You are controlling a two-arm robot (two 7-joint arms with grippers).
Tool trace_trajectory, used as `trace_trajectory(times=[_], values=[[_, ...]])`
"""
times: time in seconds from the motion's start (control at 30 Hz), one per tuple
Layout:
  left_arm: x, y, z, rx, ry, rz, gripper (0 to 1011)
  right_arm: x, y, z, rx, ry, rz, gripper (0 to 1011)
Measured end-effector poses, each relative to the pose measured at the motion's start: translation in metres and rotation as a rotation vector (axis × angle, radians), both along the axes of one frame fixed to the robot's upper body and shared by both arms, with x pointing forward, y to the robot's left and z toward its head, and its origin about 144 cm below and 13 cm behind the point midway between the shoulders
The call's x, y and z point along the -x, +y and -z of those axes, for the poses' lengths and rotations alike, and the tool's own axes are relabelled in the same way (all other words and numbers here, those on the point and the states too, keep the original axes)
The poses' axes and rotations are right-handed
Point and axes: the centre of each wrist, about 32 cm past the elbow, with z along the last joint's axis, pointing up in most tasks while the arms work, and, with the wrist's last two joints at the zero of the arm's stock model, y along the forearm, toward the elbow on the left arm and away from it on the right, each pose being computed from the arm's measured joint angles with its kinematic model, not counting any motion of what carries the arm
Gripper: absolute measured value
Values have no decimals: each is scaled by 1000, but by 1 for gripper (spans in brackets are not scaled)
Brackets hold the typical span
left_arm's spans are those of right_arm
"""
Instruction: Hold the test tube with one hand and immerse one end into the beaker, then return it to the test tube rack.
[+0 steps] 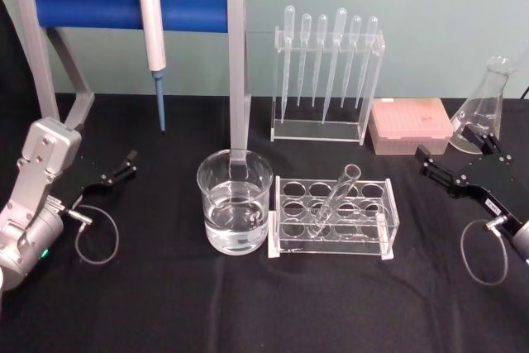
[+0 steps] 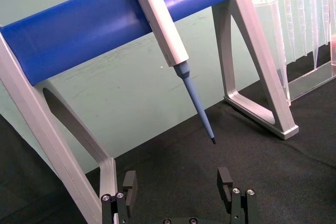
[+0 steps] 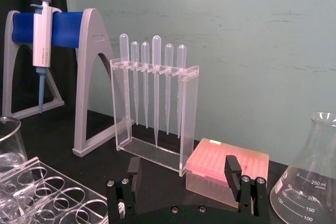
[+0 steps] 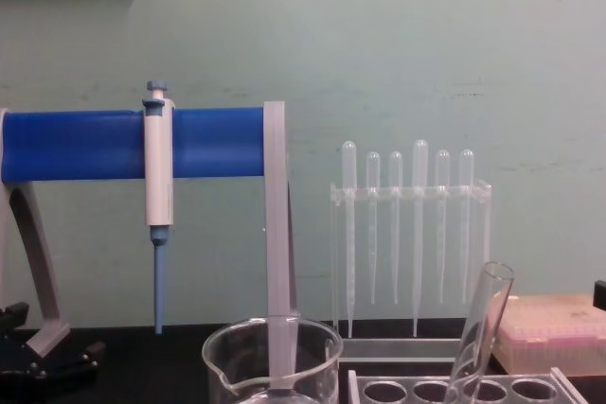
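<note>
The test tube (image 1: 335, 197) leans tilted in a hole of the clear rack (image 1: 334, 219) at the table's middle; its open rim (image 4: 494, 276) shows in the chest view. Just left of the rack stands the beaker (image 1: 234, 211), partly filled with clear liquid, also seen as beaker (image 4: 273, 357) from the chest. My left gripper (image 1: 126, 164) rests open at the table's left, far from both, its fingers (image 2: 129, 184) empty. My right gripper (image 1: 436, 151) rests open at the right, with nothing between its fingers (image 3: 232, 169), about a hand's width right of the rack.
A blue-barred stand (image 1: 132, 2) holding a pipettor (image 1: 152, 31) stands at the back left. A clear rack of plastic pipettes (image 1: 326, 80) is at the back middle, with a pink tip box (image 1: 410, 126) and a conical flask (image 1: 486, 105) at the back right.
</note>
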Motion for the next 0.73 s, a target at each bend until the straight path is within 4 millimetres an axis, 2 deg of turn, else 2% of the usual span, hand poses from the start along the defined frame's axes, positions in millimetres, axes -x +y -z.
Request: trace_trajectory(times=[0.73], values=[[0, 0, 0, 0, 0, 0, 1000, 1, 0, 0, -6, 3, 7, 1002]])
